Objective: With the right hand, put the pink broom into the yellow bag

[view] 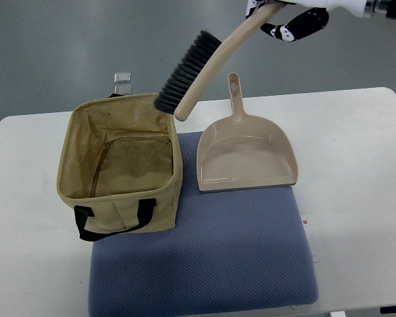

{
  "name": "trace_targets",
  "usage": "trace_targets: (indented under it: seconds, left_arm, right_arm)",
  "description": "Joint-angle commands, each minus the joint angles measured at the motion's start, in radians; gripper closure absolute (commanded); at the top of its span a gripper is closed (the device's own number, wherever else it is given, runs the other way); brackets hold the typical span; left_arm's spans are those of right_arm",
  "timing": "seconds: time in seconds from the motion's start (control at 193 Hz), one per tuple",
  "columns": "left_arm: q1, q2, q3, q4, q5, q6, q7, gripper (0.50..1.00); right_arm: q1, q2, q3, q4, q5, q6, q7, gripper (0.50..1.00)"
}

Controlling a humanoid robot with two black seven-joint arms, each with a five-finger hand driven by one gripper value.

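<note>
Mat (204, 264) near; bag (122, 165) empty. Right hand (297, 20) grips broom (198, 66) above bag's far-right rim. You still must lower, release.

**Brush held tilted above the open bag.**

The brush (204, 69) has a pale pinkish-beige handle, gently curved, and a row of black bristles along one side near its lower end. It is off the tabletop and slanted, its upper end gripped at the top of the picture and its lower tip over the bag's far right corner, bristles facing left. The bag (119, 165) is a square, soft-sided tan-yellow fabric tote with black carrying straps on its near side. It stands upright and open, its inside visible and holding nothing, with its right part resting on a blue mat.
</note>
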Motion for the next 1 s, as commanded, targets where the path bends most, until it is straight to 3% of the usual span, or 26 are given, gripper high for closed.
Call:
trace_targets:
  seconds: [0.0, 0.254, 0.518, 0.524, 0.544, 0.555, 0.581, 0.798, 0.995]
  left_arm:
    - [0.0, 0.0, 0.0, 0.0, 0.0, 0.0, 0.0, 0.5]
    - [0.0, 0.0, 0.0, 0.0, 0.0, 0.0, 0.0, 0.5]
    - [0.0, 0.0, 0.0, 0.0, 0.0, 0.0, 0.0, 0.5]
    - [0.0, 0.0, 0.0, 0.0, 0.0, 0.0, 0.0, 0.5]
    - [0.0, 0.0, 0.0, 0.0, 0.0, 0.0, 0.0, 0.5]
    - [0.0, 0.0, 0.0, 0.0, 0.0, 0.0, 0.0, 0.5]
    - [0.0, 0.0, 0.0, 0.0, 0.0, 0.0, 0.0, 0.5]
    - [0.0, 0.0, 0.0, 0.0, 0.0, 0.0, 0.0, 0.5]
    - [0.0, 0.0, 0.0, 0.0, 0.0, 0.0, 0.0, 0.5]
  right_arm:
    - [0.028, 0.095, 0.001, -0.024, -0.008, 0.002, -0.029, 1.0]
    - [0.045, 0.325, -0.013, -0.155, -0.08, 0.0, -0.039, 1.0]
    - [0.015, 0.457, -0.015, -0.178, -0.126, -0.001, -0.078, 0.998]
    - [0.014, 0.46, -0.015, -0.179, -0.126, -0.001, -0.077, 0.961]
    - [0.009, 0.468, -0.015, -0.181, -0.126, -0.001, -0.077, 0.904]
    - [0.009, 0.468, -0.015, -0.181, -0.126, -0.001, -0.077, 0.904]
    - [0.006, 0.476, -0.015, -0.181, -0.126, -0.001, -0.077, 0.849]
    - [-0.029, 0.497, -0.012, -0.204, -0.123, 0.0, -0.074, 0.634]
    - [-0.037, 0.508, 0.008, -0.24, -0.096, 0.0, -0.072, 0.621]
